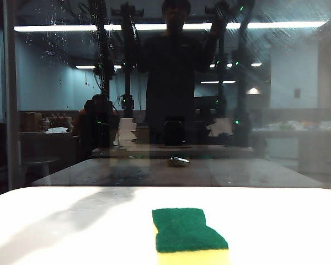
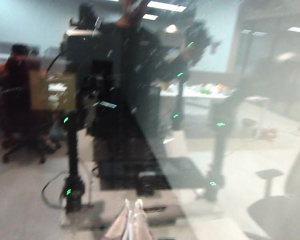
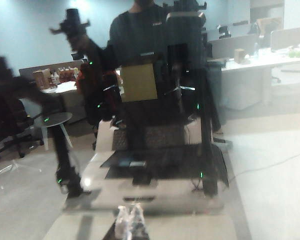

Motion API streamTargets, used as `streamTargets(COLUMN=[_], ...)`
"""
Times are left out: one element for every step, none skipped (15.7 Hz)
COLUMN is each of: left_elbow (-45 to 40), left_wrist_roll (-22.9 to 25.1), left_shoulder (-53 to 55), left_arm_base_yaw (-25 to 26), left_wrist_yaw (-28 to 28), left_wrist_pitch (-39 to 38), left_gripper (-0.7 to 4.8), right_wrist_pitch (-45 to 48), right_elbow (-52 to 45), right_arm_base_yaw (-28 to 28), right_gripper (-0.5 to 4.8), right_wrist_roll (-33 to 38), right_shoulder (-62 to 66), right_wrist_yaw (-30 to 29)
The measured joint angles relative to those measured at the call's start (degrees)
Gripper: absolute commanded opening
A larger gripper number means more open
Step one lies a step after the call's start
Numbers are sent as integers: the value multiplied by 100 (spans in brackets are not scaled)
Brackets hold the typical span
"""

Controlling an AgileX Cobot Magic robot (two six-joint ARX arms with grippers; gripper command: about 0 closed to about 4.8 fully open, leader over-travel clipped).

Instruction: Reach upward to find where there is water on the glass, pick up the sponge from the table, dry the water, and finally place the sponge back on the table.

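Observation:
The sponge (image 1: 188,232), yellow foam under a green scouring layer, lies flat on the white table (image 1: 55,226) near its front edge. Behind the table stands the dark glass (image 1: 298,110). Fine whitish droplets and thin drip streaks of water (image 1: 55,33) glint high on its left side. My left gripper (image 2: 131,222) points at the glass (image 2: 150,125), its fingertips pressed together and holding nothing. My right gripper (image 3: 130,222) faces the glass (image 3: 155,100) too, shut and empty. In the exterior view neither gripper shows directly; only dim reflections of raised arms appear.
A grey vertical frame strip (image 1: 10,94) edges the glass on the left. The pane mirrors the robot, a standing person and an office with desks and chairs. Long bright light strips (image 1: 154,26) reflect across its top.

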Motion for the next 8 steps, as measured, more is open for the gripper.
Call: streamTargets(left_elbow=[0, 0, 0, 0, 2, 15, 17, 26], left_wrist_roll=[2, 2, 2, 0, 0, 0, 0, 0], left_shoulder=[109, 234, 286, 295, 293, 291, 282, 273], left_arm_base_yaw=[0, 7, 87, 247, 413, 527, 627, 800], left_wrist_yaw=[-103, -160, -155, -153, -162, -177, -87, 186], left_wrist_pitch=[61, 140, 168, 177, 197, 249, 310, 385], left_gripper=[-5, -5, -5, -5, -5, -5, -5, -5], right_wrist_pitch=[-120, -348, -461, -605, -704, -708, -706, -704], right_elbow=[275, 660, 920, 1126, 1209, 1233, 1233, 1235], right_arm_base_yaw=[0, 0, 2, 2, 0, 0, 9, 9], right_gripper=[-6, -6, -6, -6, -6, -6, -6, -6], right_wrist_roll=[0, 0, 0, 0, 0, 0, -33, -83], right_shoulder=[210, 492, 675, 817, 879, 887, 887, 887], right_wrist_yaw=[2, 2, 0, -2, 2, 0, -9, -9])
